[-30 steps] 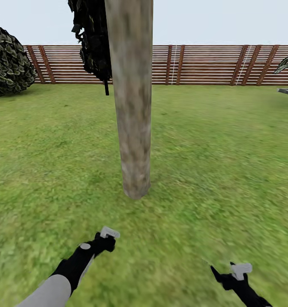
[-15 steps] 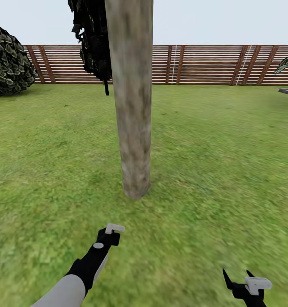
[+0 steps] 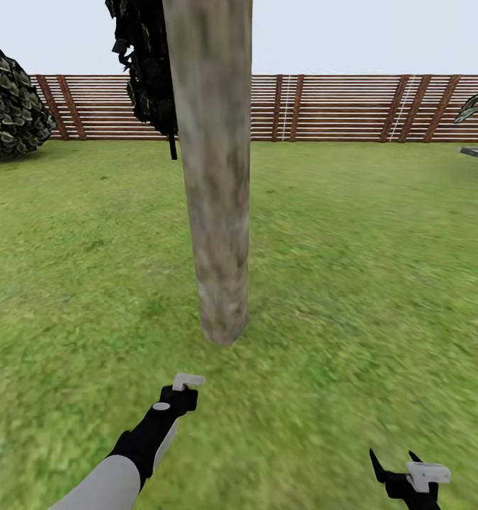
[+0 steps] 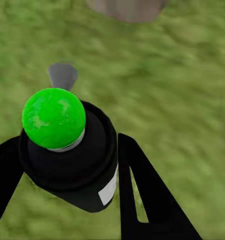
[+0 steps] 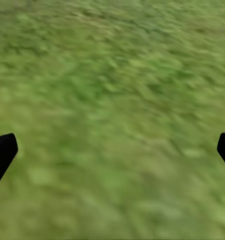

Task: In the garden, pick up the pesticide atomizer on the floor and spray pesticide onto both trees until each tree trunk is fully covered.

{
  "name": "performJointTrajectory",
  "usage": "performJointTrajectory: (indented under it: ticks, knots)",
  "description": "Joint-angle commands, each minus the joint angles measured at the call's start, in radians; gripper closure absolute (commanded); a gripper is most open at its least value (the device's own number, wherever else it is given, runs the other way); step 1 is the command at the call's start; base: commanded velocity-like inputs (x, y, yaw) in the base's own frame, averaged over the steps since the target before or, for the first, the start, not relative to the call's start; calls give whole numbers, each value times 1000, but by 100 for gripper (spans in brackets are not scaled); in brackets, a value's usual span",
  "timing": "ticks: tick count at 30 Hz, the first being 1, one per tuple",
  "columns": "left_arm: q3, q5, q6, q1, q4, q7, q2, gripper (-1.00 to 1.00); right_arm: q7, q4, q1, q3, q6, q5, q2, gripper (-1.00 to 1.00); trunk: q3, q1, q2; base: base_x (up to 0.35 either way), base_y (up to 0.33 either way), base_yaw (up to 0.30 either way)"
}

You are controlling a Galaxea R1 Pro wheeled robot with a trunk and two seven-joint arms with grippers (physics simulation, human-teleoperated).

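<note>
Ground: green lawn (image 3: 352, 269), blurred in texture, ran back to a brown slatted fence (image 3: 352, 106) under pale sky.
Tree trunk (image 3: 214, 177): thick, mottled grey-beige column standing upright straight ahead — dark foliage (image 3: 145, 64) hung beside its top.
Bush (image 3: 8, 106): round, dark, far left by the fence.
Pesticide atomizer (image 4: 72, 150): dark body, bright green ball on top, small whitish label — pinched between the black fingers (image 4: 147, 195) of the left gripper (image 3: 178, 393), near the trunk's base.
Right gripper (image 3: 401, 471): fingers spread apart, holding nothing, over grass.
</note>
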Motion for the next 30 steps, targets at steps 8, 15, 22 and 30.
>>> performJointTrajectory:
  ticks: [8,15,22,30]
  knots:
    - [1,0,231,33,-134,-2,6,100,2,7,35,0,-149,1,31,-100,-16,19,-35,41,8,-31]
    - [1,0,231,34,-142,-2,5,100,2,31,35,0,-149,1,31,-100,-28,35,-63,0,0,0]
    - [-2,0,231,34,-146,-2,4,100,2,31,35,0,-149,0,31,-100,-34,42,-77,0,0,0]
    - [-7,-1,223,34,-149,2,2,100,0,25,35,-2,-151,-1,29,-100,-38,46,-84,0,0,-162]
